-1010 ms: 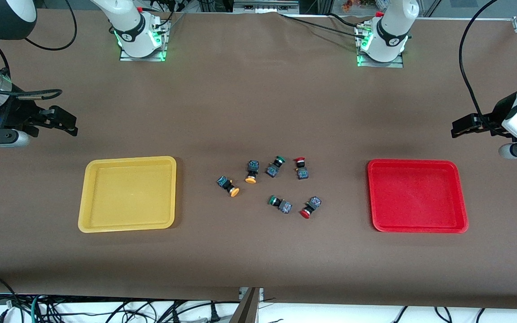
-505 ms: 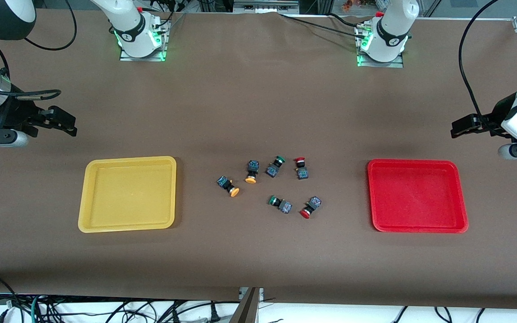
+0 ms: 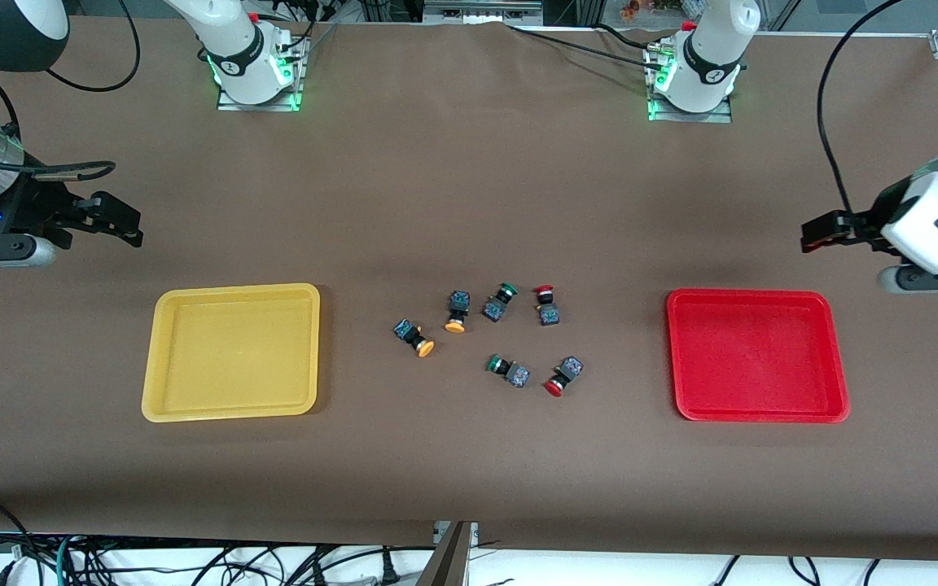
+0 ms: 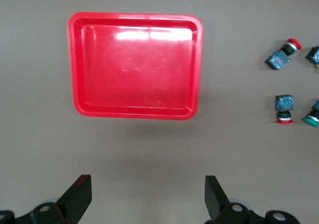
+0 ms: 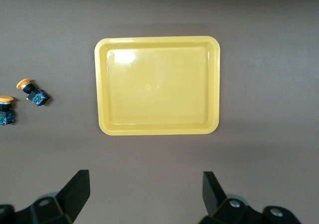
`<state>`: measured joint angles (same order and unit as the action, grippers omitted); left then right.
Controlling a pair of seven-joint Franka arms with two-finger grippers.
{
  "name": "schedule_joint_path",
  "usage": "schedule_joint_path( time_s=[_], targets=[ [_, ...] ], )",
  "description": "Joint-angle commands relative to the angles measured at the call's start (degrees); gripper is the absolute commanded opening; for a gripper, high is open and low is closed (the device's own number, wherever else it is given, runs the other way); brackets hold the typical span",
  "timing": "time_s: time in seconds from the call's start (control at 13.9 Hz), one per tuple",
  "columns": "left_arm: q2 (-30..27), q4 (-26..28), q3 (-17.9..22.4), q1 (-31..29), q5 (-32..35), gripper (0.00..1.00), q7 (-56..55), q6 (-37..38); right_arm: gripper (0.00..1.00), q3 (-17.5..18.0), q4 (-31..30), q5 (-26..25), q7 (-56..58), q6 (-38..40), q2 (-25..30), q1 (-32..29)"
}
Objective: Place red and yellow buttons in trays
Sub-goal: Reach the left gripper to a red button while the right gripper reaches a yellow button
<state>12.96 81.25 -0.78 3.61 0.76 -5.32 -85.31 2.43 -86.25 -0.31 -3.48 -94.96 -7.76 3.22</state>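
Left gripper (image 4: 144,196) and right gripper (image 5: 142,194) partly cut off, both jaws wide open, empty.

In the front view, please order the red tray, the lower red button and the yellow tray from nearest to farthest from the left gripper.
1. Red tray, just below the left gripper.
2. Lower red button, mid-table.
3. Yellow tray, at the right arm's end.

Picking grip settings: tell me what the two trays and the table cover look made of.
Red tray: glossy moulded plastic, judging by bright glare streaks and rounded rim. Yellow tray: likely the same plastic, with a softer sheen. Table cover: matte brown, no reflections; paper or fabric, I cannot tell which.
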Motion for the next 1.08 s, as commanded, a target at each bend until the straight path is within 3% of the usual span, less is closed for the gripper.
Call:
schedule_joint_path(
  time_s=[0.0,0.43,0.87,1.01],
  targets=[
    [5.1,-2.2,0.3,3.7,-1.7,1.00,-0.7,-0.5,1.00,0.1,0.7,0.5,0.0,0.6,0.1,-0.1],
    [16.4,-1.3,0.1,13.2,-4.5,1.00,-17.9,-17.2,1.00,0.2,0.5,1.6,0.6,0.0,-0.7,0.0],
    [26.9,0.1,0.1,20.4,-6.5,1.00,-23.3,-30.9,1.00,0.3,0.3,2.9,0.8,-4.3,-6.7,0.0],
    [29.2,2.7,0.0,22.3,-6.6,1.00,-25.2,-35.3,1.00,0.5,0.7,4.4,0.9,-4.4,-13.0,0.8]
  ],
)
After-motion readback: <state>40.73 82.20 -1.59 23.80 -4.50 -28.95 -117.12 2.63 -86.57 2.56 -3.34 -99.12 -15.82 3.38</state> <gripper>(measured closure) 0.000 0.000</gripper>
